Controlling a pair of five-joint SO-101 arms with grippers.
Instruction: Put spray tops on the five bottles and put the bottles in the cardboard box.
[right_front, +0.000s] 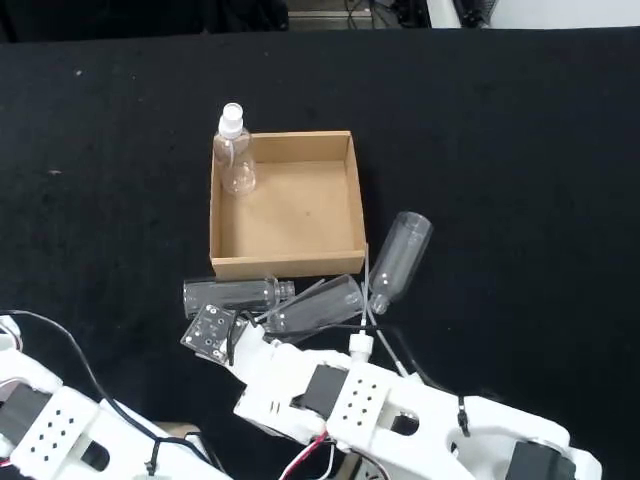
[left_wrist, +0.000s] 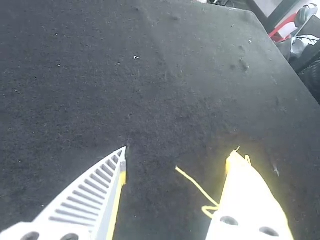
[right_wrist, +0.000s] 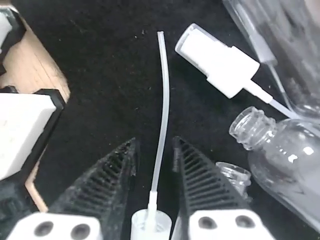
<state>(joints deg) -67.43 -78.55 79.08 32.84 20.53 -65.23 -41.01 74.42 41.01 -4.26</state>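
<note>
**Right jaws on a spray top, left jaws wide open**

Right gripper (right_wrist: 154, 142): grips the held top (right_wrist: 150, 220), jaws drawn in to a narrow slot, cap wedged between their bases, thin tube running out past the tips over black cloth (right_front: 520, 150). Just beyond, on the cloth, a loose top (right_wrist: 220, 62) on its side, its tube trailing toward two open bottle necks (right_wrist: 251, 125) close by.

Left gripper (left_wrist: 177, 160): jaws spread wide, nothing between them, bare cloth below, a yellow thread (left_wrist: 200, 192) hanging from one finger.

From above: at table centre, the box (right_front: 290, 265), open. Inside its 11 o'clock corner, the capped bottle (right_front: 235, 150), upright. Outside the box, three bottles on their sides with no tops:
- 7 o'clock bottle (right_front: 235, 293), along the near wall.
- 5 o'clock bottle (right_front: 320, 303), just beside the first, slanted.
- 4 o'clock bottle (right_front: 400, 255), by the box's 5 o'clock corner, mouth toward 7 o'clock.

At 6 o'clock of the table, the right arm (right_front: 380, 400), up against the lying bottles. At 8 o'clock, the left arm (right_front: 50, 425), well apart from the box.
</note>
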